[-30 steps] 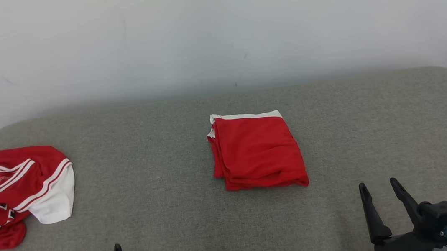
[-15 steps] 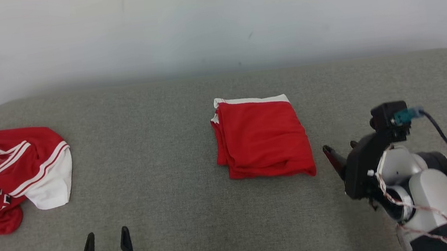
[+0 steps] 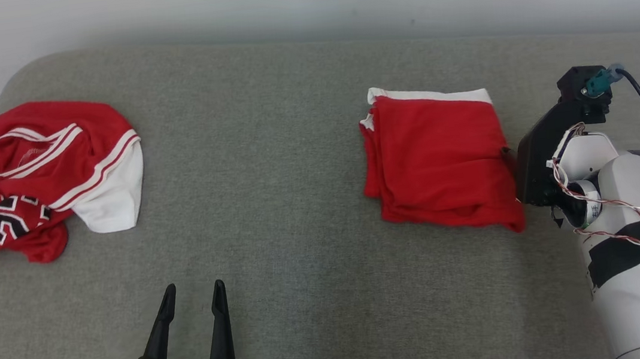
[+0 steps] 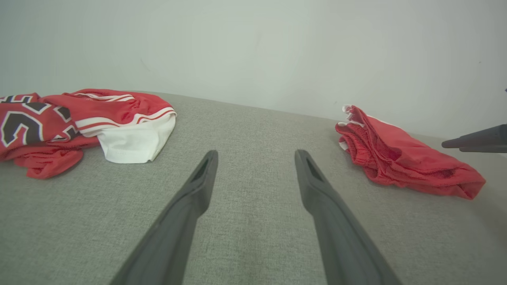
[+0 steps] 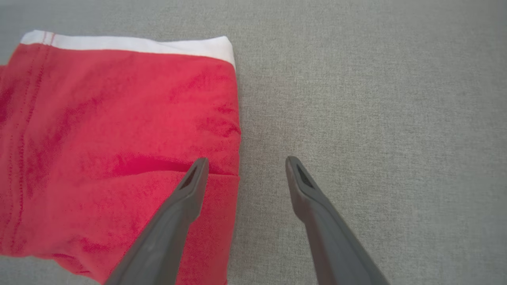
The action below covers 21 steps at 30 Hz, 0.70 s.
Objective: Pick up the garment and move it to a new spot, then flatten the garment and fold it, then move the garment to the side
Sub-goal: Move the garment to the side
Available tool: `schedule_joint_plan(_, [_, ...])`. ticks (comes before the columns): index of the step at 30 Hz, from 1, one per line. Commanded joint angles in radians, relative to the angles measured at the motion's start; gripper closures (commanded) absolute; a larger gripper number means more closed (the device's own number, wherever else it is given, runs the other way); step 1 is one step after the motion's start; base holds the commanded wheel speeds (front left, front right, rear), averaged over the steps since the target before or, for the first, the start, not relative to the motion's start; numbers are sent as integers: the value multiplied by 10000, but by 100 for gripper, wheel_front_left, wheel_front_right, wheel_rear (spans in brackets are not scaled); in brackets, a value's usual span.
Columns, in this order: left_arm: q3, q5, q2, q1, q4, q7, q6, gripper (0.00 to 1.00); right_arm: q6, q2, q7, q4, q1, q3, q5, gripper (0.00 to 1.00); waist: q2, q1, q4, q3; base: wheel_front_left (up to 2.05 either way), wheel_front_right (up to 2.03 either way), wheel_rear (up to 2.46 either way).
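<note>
The folded red garment [image 3: 438, 160] with a white waistband lies flat on the grey cushion, right of centre in the head view. It also shows in the left wrist view [image 4: 400, 158] and the right wrist view [image 5: 111, 138]. My right gripper [image 5: 243, 160] hovers open over the garment's right edge, with one finger above the red cloth and the other above bare cushion. In the head view only a dark fingertip shows past the right gripper's black body. My left gripper [image 3: 192, 285] stands open and holds nothing near the front edge [image 4: 255, 152].
A crumpled red jersey [image 3: 30, 176] with white trim and black numbers lies at the far left, also in the left wrist view [image 4: 79, 118]. The grey cushion [image 3: 268, 149] ends at a pale wall behind. The right gripper's fingers [image 4: 475, 142] enter the left wrist view at the right.
The head camera has tilted down and turned, shifting the whole picture. My right arm lowered and swung in over the folded garment's right edge. Both grippers stayed open.
</note>
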<state>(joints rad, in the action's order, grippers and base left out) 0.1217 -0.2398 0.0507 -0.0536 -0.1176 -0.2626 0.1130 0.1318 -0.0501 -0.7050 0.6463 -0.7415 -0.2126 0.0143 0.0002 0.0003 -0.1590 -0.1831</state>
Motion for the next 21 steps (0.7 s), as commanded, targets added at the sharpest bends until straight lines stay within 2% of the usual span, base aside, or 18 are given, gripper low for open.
schedule_joint_plan(1, [60, -80, -7, -217, -66, -33, -8, 0, -18, -9, 246, 236, -200, -228, 276, 0, -2, -3, -799, -716, 0, 0, 0])
schedule_joint_plan(7, [196, -190, -5, -332, -193, -33, 23, 0, -18, -5, 402, 1504, -333, -1098, 936, 0, -2, -3, -1179, -862, 0, 0, 0])
schedule_joint_plan(11, [100, -185, -4, -281, -236, -33, 18, 0, -1, 72, 259, 2320, -198, -1110, 1008, 0, -2, -3, -1119, -811, 0, 0, 0])
schedule_joint_plan(12, [51, -163, -7, -260, -239, -33, 13, 0, 4, 93, 255, 2462, -210, -1051, 994, 19, -2, -3, -1056, -792, 0, 0, 0])
schedule_joint_plan(13, [6, -126, -7, -252, -239, -33, 18, 0, 7, 103, 322, 2568, -219, -918, 955, 62, -2, -3, -965, -771, 0, 0, 0])
schedule_joint_plan(14, [-29, -92, -7, -251, -238, -33, 27, 0, 5, 106, 412, 2626, -223, -819, 904, 100, -2, -3, -874, -753, 0, 0, 0])
schedule_joint_plan(21, [-218, 87, -3, -248, -96, -33, 82, 0, -27, -28, 1113, 2502, -153, -241, 490, 100, -2, -3, 38, -704, 0, 0, 0])
